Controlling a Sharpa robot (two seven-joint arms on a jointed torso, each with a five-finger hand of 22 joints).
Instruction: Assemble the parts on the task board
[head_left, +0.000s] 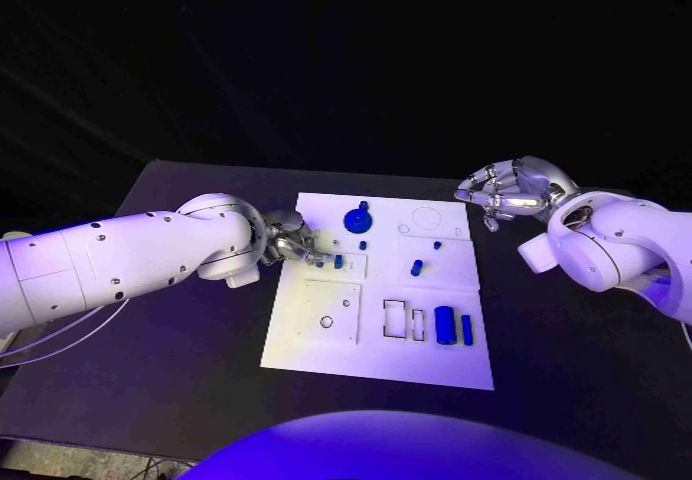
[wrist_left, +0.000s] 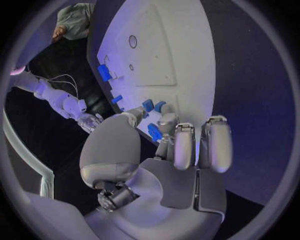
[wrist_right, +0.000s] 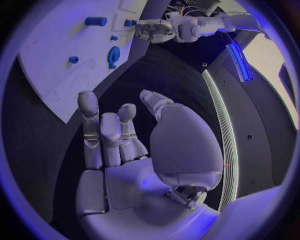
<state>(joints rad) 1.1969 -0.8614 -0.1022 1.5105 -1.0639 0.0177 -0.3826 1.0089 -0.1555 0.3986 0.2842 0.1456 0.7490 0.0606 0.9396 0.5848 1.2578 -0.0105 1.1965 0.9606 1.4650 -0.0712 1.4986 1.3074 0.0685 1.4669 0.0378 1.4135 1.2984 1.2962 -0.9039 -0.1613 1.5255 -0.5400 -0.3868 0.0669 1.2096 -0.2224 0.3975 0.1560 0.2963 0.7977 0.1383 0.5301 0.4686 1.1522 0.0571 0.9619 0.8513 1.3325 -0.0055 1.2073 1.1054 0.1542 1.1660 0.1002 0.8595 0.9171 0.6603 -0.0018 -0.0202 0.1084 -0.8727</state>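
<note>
The white task board (head_left: 378, 345) lies mid-table. My left hand (head_left: 294, 244) is at the board's left edge and is part open above a small blue part (wrist_left: 154, 132), holding nothing yet; two more small blue parts (wrist_left: 148, 105) stand in the board beside it. My right hand (head_left: 505, 190) hovers off the board's far right corner, fingers apart and holding nothing. A round blue part (head_left: 356, 220) lies at the far side, a blue peg (head_left: 417, 267) in the middle, and two long blue blocks (head_left: 444, 324) near the right edge.
A raised white square with a small hole (head_left: 330, 312) occupies the board's near left. Rectangular cut-outs (head_left: 395, 317) sit beside the long blocks. The black table (head_left: 188, 330) surrounds the board. The right wrist view shows the board (wrist_right: 62, 65) and my left hand (wrist_right: 153, 30) beyond it.
</note>
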